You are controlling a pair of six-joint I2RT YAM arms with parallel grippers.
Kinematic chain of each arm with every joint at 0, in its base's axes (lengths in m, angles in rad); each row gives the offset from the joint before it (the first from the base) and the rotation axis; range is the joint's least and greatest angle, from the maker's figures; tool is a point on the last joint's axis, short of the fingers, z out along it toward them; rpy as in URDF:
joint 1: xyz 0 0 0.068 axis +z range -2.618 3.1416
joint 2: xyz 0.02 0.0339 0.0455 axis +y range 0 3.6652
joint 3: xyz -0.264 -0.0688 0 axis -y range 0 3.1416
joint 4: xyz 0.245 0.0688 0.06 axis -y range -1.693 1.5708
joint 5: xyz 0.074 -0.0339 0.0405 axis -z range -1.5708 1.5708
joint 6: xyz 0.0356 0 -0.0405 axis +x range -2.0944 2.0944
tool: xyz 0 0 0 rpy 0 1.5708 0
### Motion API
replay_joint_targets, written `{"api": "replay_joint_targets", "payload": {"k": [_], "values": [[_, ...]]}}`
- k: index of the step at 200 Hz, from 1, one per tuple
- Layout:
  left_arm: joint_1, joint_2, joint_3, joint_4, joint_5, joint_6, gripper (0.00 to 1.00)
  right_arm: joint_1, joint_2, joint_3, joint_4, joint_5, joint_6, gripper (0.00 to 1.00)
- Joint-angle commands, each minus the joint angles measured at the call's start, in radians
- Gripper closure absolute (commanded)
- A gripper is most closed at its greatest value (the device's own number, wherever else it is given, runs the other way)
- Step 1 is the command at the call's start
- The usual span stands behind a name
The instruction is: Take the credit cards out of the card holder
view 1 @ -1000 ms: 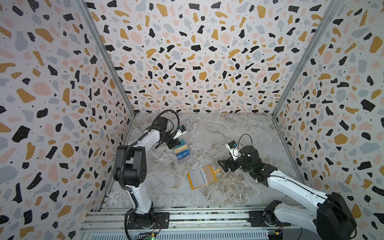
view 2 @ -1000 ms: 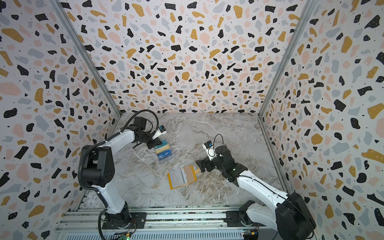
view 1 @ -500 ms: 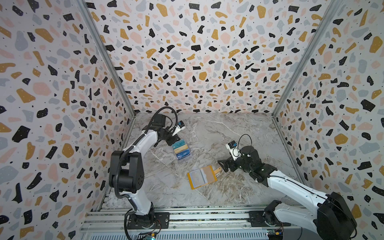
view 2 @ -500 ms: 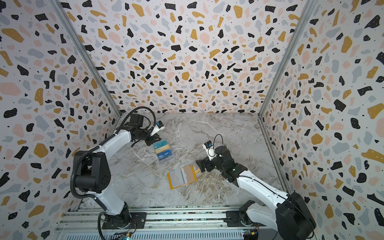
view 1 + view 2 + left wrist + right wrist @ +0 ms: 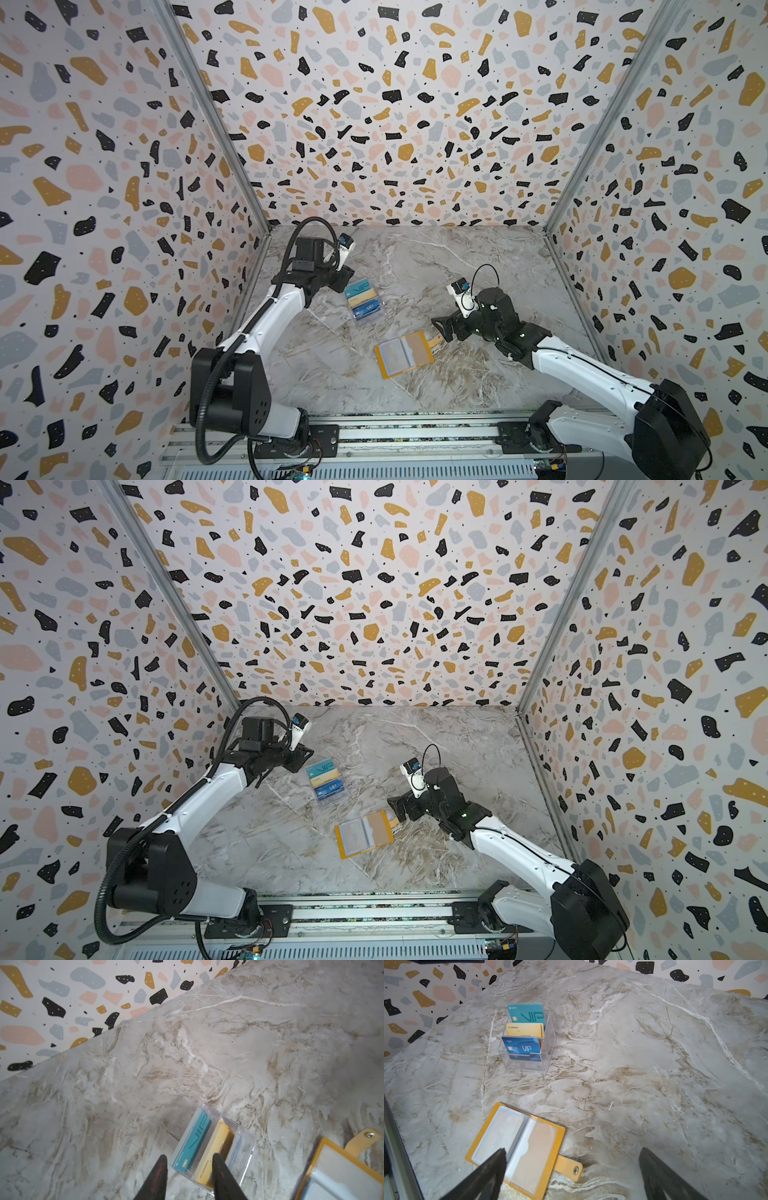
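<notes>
The credit cards (image 5: pixel 525 1030) stand upright in a clear plastic stand (image 5: pixel 549 1043), one to each tier: teal at the back, gold in the middle, dark blue in front (the teal and the blue read "VIP"). The yellow card holder (image 5: pixel 537 1147) lies open and flat on the table (image 5: pixel 633 1064), well apart from the stand, and its pockets look empty, though the sleeves are cloudy and a thin card underneath cannot be ruled out.

With all three cards out, the step in hand seems to be getting the left arm (image 5: pixel 286 299) clear of the stand. That calls for lifting up and away from the teal card's end before swinging sideways. The stand is light, and a jaw tip that catches a card edge could tip it or drag it.

The left jaws are partly open and grip nothing. They are well above the height of the stand, and neither tip touches it. The right jaws are spread wide and empty, hanging over the card holder's snap strap (image 5: pixel 568 1166), and they seem to touch nothing.
</notes>
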Motion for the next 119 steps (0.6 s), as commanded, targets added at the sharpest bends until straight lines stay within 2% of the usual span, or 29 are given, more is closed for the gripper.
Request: {"api": "replay_joint_targets", "payload": {"k": [1, 54, 85, 119], "values": [[-0.03, -0.067, -0.08, 0.082, 0.013, -0.194, 0.62, 0.021, 0.024, 0.057, -0.047, 0.015, 0.0, 0.01], [-0.132, -0.236, -0.279, 0.128, -0.03, -0.36, 0.62, 0.068, 0.081, 0.092, -0.07, 0.025, 0.003, 0.02], [-0.2, -0.285, -0.35, 0.161, -0.038, -0.467, 0.65, 0.08, 0.109, 0.1, -0.073, 0.015, 0.001, 0.02], [-0.291, -0.319, -0.417, 0.177, -0.078, -0.519, 0.66, 0.086, 0.129, 0.101, -0.07, -0.004, 0.014, 0.03]]}}
